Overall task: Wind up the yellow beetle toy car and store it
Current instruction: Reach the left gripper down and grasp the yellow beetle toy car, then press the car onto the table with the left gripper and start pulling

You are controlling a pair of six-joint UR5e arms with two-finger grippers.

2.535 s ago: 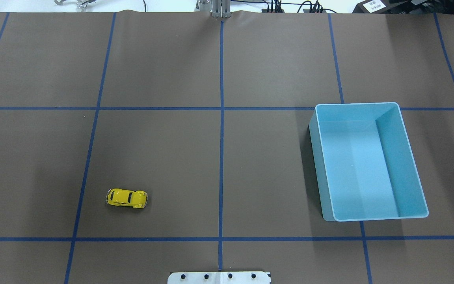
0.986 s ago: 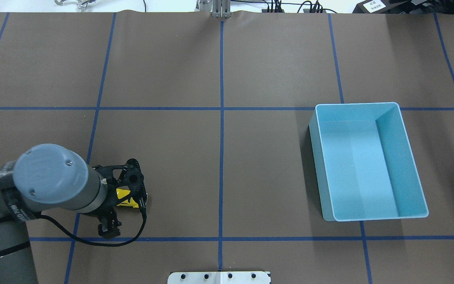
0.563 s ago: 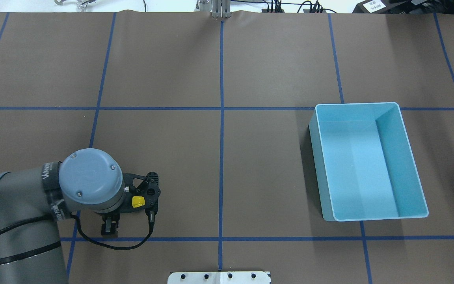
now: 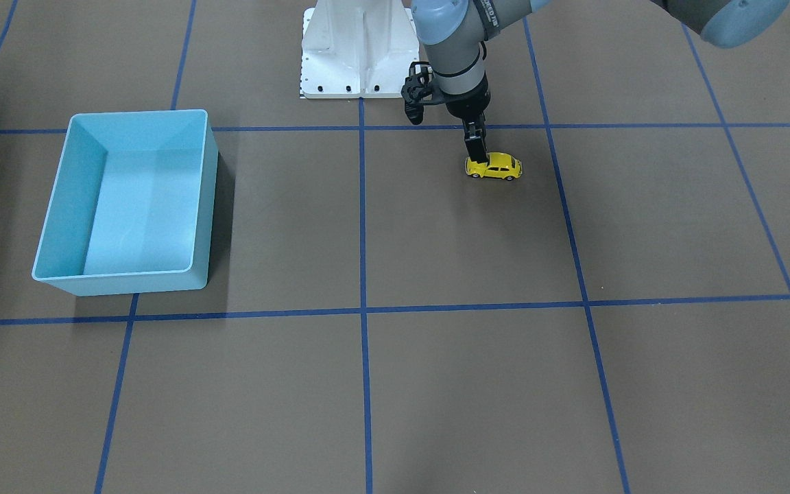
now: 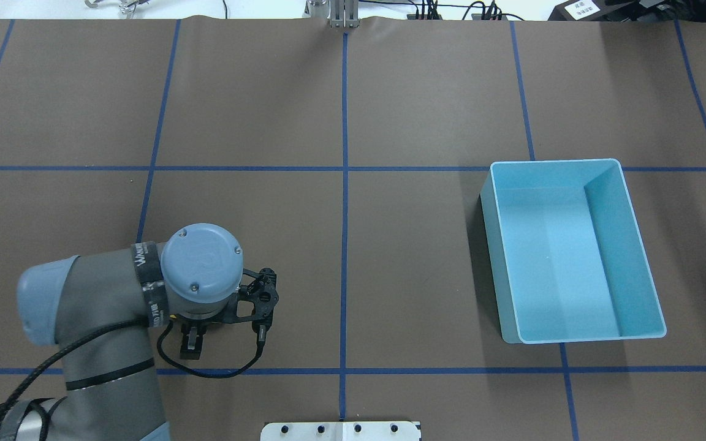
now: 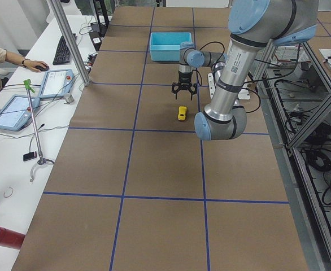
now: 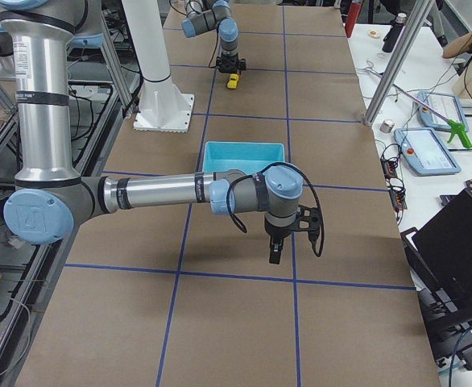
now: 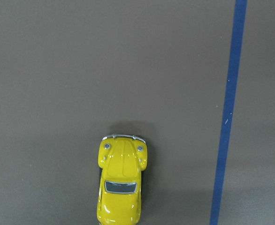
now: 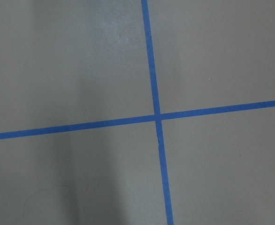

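Note:
The yellow beetle toy car (image 4: 494, 167) stands on its wheels on the brown mat. It also shows in the left wrist view (image 8: 121, 187) and small in the exterior left view (image 6: 182, 113). My left gripper (image 4: 475, 149) hangs tilted over the car and is open and empty. It is a little above the car (image 6: 183, 90). In the overhead view the left wrist (image 5: 201, 269) hides the car, and one finger (image 5: 191, 342) sticks out below it. My right gripper (image 7: 274, 256) shows only in the exterior right view, well above the mat. I cannot tell if it is open.
The light blue bin (image 5: 573, 251) stands empty on the robot's right half of the table (image 4: 127, 199). Blue tape lines (image 9: 156, 117) grid the mat. The white robot base (image 4: 354, 48) is at the table's robot-side edge. An operator's hand (image 6: 30, 63) is beside the table.
The left arm came in from the left and moved right over the car. Its wrist now covers the car in the overhead view. The car and the bin have not moved.

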